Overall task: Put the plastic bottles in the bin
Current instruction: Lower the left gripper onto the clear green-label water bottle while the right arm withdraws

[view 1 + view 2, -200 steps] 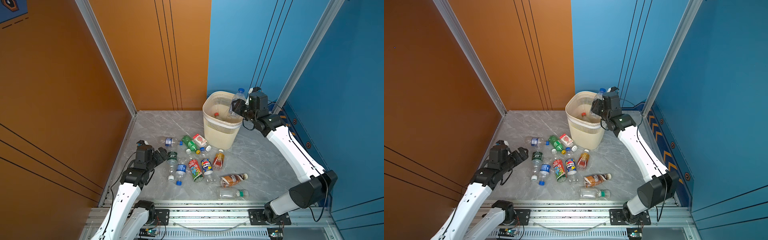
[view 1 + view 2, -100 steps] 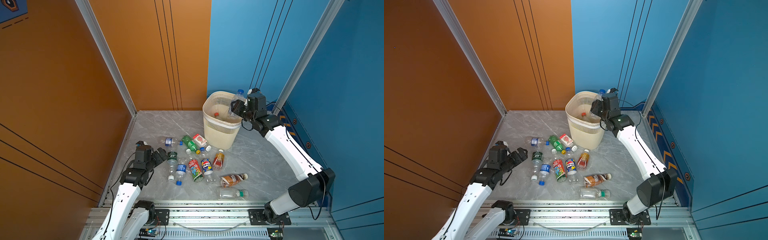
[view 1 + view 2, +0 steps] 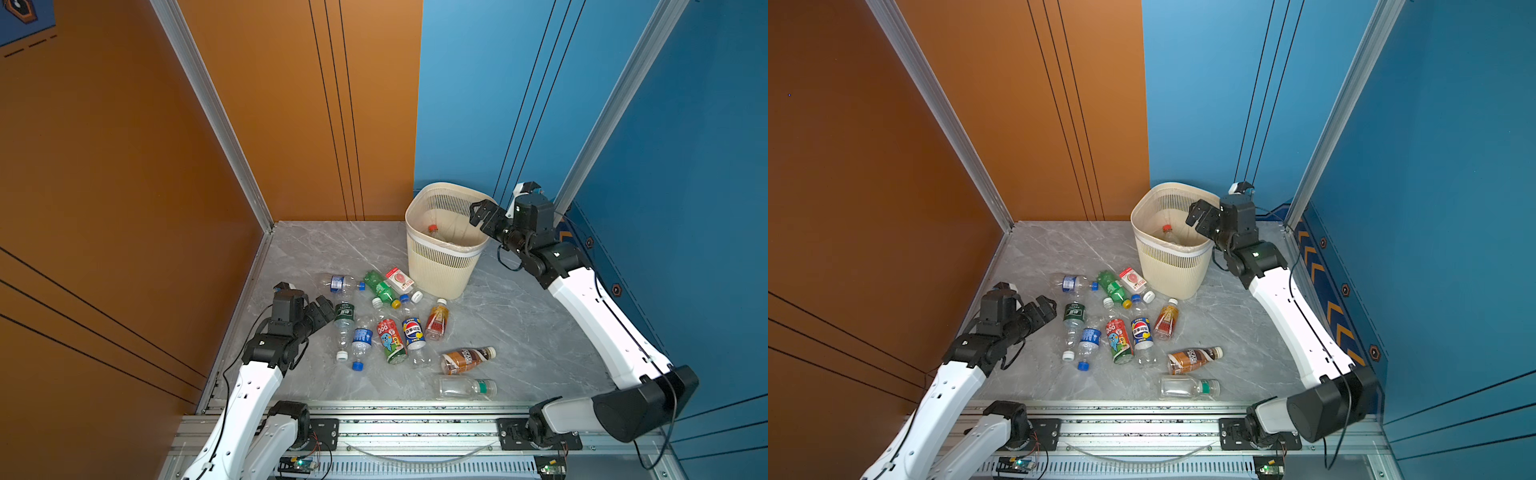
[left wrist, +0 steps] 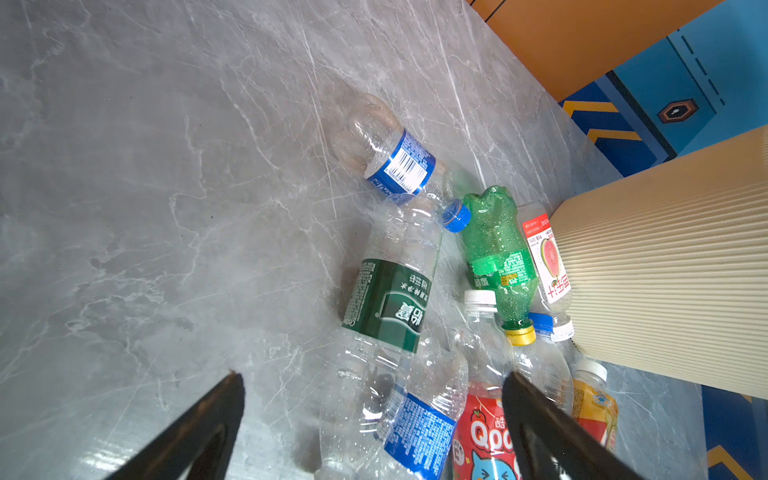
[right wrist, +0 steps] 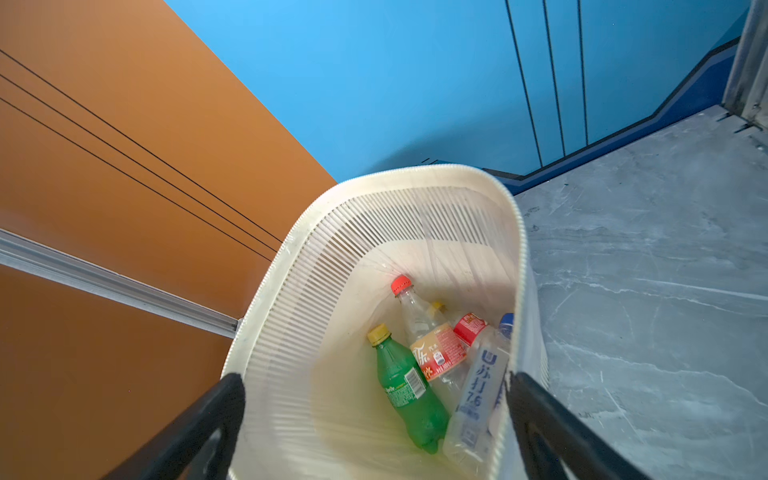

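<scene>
we see the bin (image 3: 440, 270) at the back, our right gripper (image 3: 484, 216) spread wide and empty over its rim. our left gripper (image 3: 323, 309) gapes empty too, just beside the plastic bottles (image 3: 391, 340) strewn on the floor (image 3: 519, 320); a few more lie inside the bin.

The bin (image 3: 440, 270) stands beneath the right pincer (image 3: 481, 216), several bottles (image 5: 436, 357) inside it. Other bottles (image 3: 390, 338) lie just ahead of the left pincer (image 3: 326, 309).
</scene>
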`<state>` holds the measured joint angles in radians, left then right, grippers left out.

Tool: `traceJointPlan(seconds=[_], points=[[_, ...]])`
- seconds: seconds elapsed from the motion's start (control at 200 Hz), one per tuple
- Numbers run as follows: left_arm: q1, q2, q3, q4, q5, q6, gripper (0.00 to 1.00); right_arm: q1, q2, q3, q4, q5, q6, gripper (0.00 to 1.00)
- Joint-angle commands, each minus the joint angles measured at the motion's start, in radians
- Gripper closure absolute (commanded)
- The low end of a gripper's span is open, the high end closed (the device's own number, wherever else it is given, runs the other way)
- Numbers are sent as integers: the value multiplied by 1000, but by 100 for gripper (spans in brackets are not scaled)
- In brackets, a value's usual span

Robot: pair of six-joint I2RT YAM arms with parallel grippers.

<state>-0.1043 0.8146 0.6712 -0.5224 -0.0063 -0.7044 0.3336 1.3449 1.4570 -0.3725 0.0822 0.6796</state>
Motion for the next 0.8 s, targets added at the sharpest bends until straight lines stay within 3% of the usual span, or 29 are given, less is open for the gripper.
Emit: traceJointPlan(seconds=[0.0,0.115,0.21,0.425,0.791], points=[[8,5,-13,-18,20,16,2,-3,-135,-158,25,37,-16,0],[8,22,-16,-17,34,20,2,-9,-304,-419,121,93,45,0],[7,45,-15,-14,61,31,2,-35,-386,-523,116,94,82,0],[-17,121,-16,-10,86,58,1,-61,-394,-513,74,89,75,0],[-140,375,56,-9,-23,127,4,-62,-356,-510,83,66,86,0]])
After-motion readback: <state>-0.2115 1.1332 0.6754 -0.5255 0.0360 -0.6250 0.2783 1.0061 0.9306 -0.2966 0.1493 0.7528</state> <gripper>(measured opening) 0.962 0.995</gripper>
